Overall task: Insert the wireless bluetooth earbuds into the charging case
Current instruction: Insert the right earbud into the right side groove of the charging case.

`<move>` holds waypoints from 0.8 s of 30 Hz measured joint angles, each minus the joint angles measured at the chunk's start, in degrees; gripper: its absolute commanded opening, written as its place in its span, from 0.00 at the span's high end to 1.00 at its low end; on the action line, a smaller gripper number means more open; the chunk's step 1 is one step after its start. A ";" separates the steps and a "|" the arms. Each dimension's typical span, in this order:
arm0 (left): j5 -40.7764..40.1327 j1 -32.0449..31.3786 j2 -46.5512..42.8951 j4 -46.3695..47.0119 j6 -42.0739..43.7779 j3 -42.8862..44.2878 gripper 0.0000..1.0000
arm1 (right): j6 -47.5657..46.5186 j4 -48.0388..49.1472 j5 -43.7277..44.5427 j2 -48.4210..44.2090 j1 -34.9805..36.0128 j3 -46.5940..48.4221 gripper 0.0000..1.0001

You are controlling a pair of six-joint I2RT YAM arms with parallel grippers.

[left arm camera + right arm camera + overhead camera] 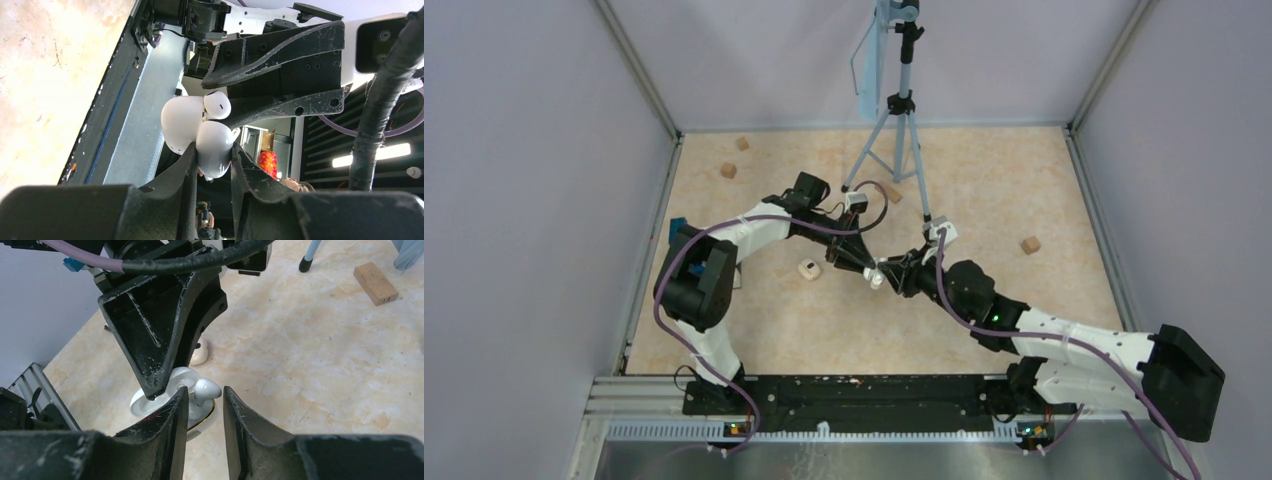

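My left gripper [871, 272] is shut on the white charging case [212, 155], holding it off the table with its lid [179, 120] swung open. One white earbud [217, 104] stands in the case's opening, its rounded head poking out. My right gripper [205, 390] meets the case from the other side. Its jaws are open, the earbud [209, 387] sits between their tips, and a gap shows at the right tip. The left arm's black fingers [160, 340] reach down onto the case [150, 402] in the right wrist view.
A second small white case [809, 268] lies on the table to the left of the grippers. Tan wooden blocks [1030, 244] [728, 170] are scattered about. A tripod [894, 140] stands at the back centre, one foot near a block [375, 283].
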 measured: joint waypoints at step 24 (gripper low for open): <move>0.02 0.04 0.87 -2.67 1.73 -0.04 1.00 | 3.96 -4.20 0.39 -0.57 0.00 1.97 0.51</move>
